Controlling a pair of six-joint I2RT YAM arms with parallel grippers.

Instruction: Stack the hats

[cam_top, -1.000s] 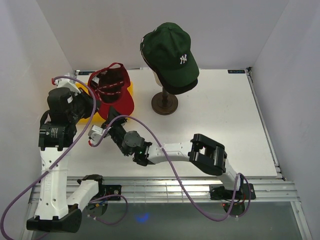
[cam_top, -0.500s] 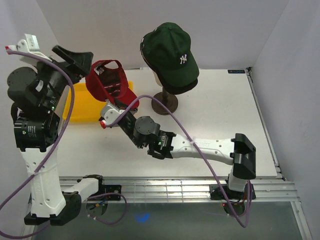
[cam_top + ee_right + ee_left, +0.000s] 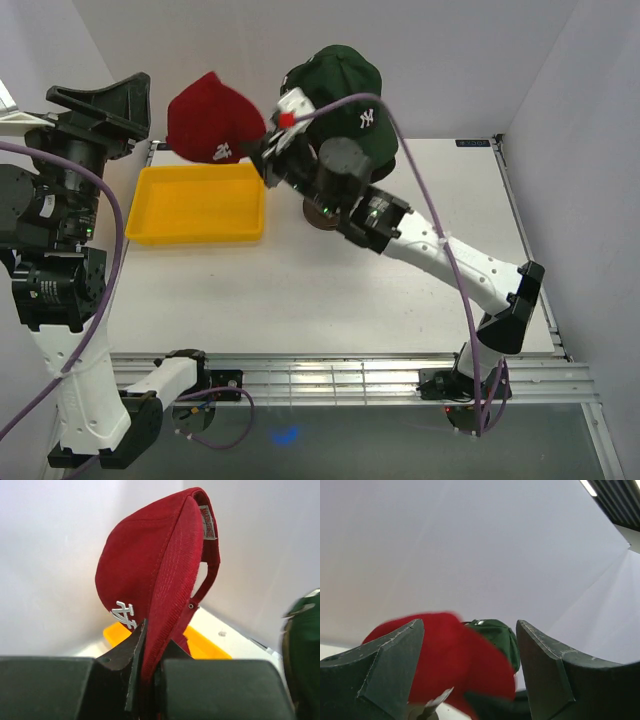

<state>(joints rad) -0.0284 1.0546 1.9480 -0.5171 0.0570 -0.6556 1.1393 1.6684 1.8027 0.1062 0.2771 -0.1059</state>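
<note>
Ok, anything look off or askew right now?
Nothing spilled or damaged. The only thing not sitting flat is the red cap: it is in the air, pinched by its brim in the right claw, beside the green cap and not yet on it. The left claw is open and empty.

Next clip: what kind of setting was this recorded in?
Probably a lab robot-test booth: plain white walls enclose a white table, and a left arm and right arm are mounted at a metal rail along its near edge.
</note>
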